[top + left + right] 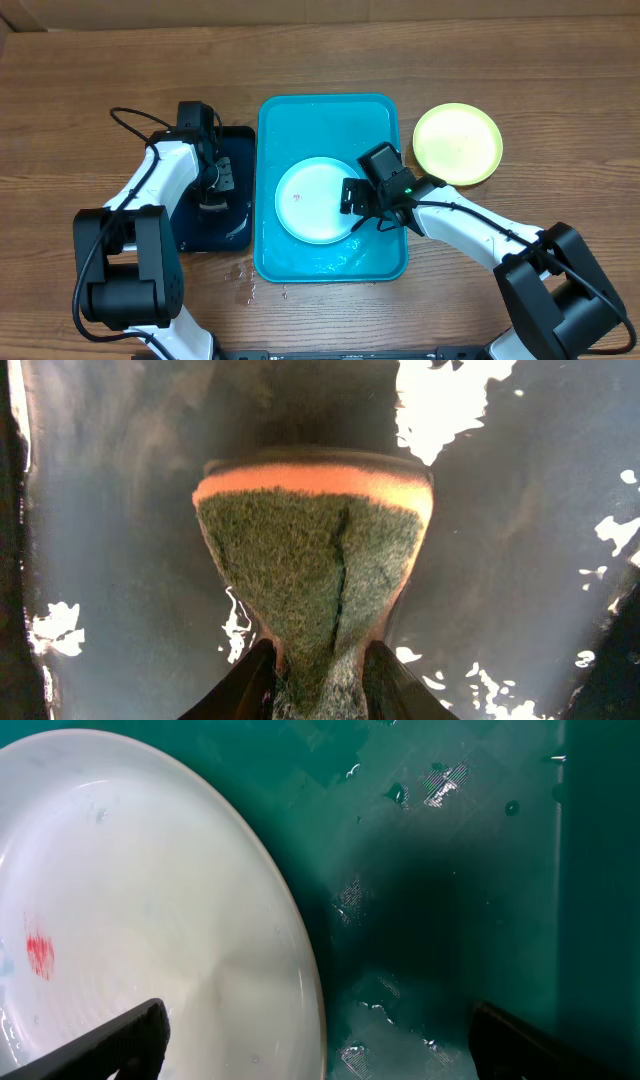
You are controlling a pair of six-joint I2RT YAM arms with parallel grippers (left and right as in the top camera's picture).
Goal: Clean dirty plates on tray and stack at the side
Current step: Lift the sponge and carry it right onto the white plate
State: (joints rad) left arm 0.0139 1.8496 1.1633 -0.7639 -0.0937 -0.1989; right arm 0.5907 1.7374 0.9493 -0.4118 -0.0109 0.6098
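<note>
A pale blue round plastic plate lies in the large turquoise rectangular plastic tray and carries a red food smear, so it looks unwashed. A yellow-green round plate sits on the table to the right. The right gripper hangs spread wide across the blue plate's rim, holding nothing. The left gripper pinches a green-and-orange scouring sponge over the small wet black tray. Scrubbing seems next: steady the rim and bring the sponge across.
</note>
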